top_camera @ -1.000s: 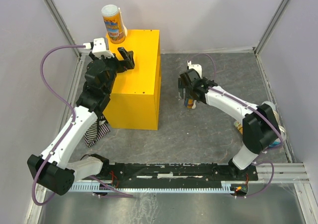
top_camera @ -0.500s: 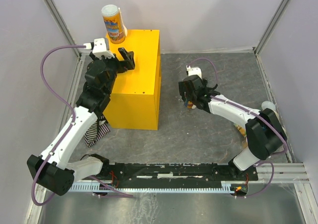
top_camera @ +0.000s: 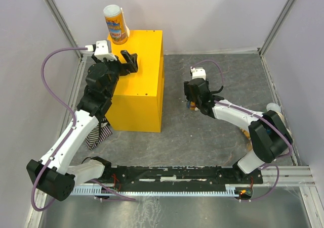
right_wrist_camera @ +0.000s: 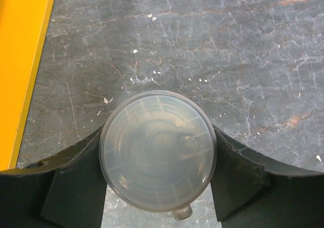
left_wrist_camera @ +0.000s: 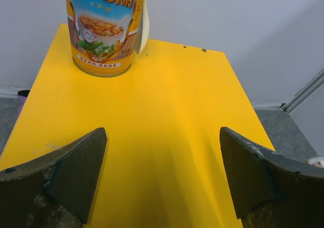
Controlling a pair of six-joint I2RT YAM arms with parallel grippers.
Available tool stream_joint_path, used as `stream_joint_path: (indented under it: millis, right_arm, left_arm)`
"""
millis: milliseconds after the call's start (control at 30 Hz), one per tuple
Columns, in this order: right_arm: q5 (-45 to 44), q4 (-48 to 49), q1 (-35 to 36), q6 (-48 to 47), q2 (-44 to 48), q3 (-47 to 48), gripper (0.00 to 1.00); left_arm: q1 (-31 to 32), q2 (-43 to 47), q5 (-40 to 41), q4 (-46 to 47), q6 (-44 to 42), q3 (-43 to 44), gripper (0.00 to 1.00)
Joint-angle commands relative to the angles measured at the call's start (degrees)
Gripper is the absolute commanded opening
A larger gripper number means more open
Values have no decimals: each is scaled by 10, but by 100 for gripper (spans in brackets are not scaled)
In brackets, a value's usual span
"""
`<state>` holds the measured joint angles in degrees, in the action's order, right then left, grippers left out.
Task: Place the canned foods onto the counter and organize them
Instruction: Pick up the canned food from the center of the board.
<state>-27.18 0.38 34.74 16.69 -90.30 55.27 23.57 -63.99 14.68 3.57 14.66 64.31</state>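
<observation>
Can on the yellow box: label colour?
The can has an orange-yellow label with a bowl picture and green leaves. It shows best in the left wrist view.

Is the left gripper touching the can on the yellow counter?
Apart. Left wrist view shows bare counter between the left gripper and the can.

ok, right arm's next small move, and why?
Probably lift straight up. The right gripper looks closed against both sides of the can, which stands upright on the grey table and has to rise to reach the top of the yellow box beside it.
</observation>
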Motion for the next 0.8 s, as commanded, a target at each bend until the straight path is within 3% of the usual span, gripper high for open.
stream_joint_path:
  millis: [0, 67, 200, 767]
  right_arm:
    - [4, 49, 1, -4, 23, -16, 44]
    - [3, 52, 1, -7, 37, -19, 34]
    - [3, 28, 2, -20, 68, -5, 24]
    - [15, -164, 10, -43, 150, 203, 7]
  left_arm:
    - [3, 9, -8, 4, 1, -5, 98]
    - [3, 9, -8, 4, 2, -6, 98]
    - [3, 12, -6, 4, 5, -7, 98]
    - [3, 26, -11, 18, 34, -30, 98]
